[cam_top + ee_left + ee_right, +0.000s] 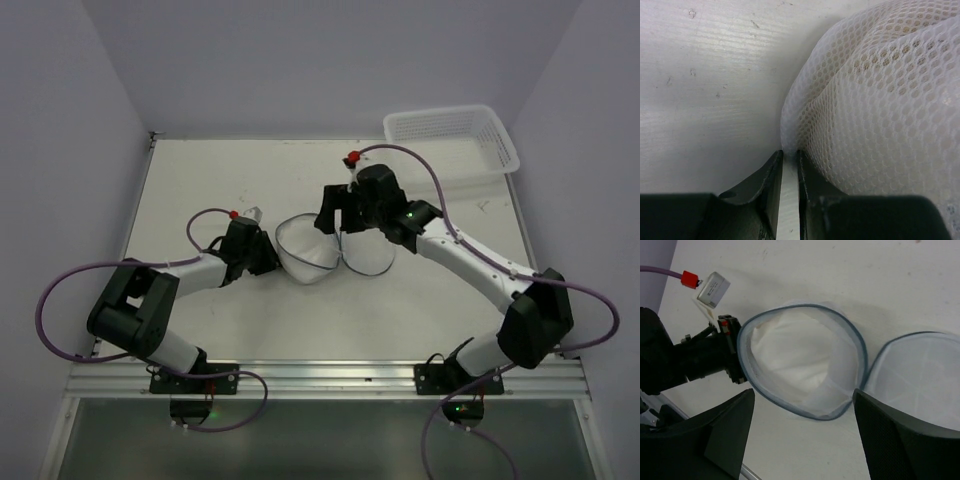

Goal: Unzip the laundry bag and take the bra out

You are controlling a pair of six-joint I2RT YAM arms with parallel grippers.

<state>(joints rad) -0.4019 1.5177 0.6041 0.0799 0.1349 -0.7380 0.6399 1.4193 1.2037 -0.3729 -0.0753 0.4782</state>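
Note:
The laundry bag point(308, 252) lies unzipped in the middle of the table, its dome half open upward and its lid half point(368, 255) folded out to the right. In the right wrist view the blue-grey zipper rim point(860, 347) rings white padded fabric, the bra point(790, 355), lying inside. My left gripper point(272, 255) is shut on the bag's left mesh edge; in the left wrist view its jaws point(789, 156) pinch the white mesh point(880, 110). My right gripper point(340, 218) hovers above the open bag, wide open and empty, its fingers point(875, 425) on either side of the bag's opening.
A white plastic lattice basket point(452, 135) stands at the back right corner. The left arm's wrist point(695, 362) lies low on the table beside the bag's left side. Purple cables loop over both arms.

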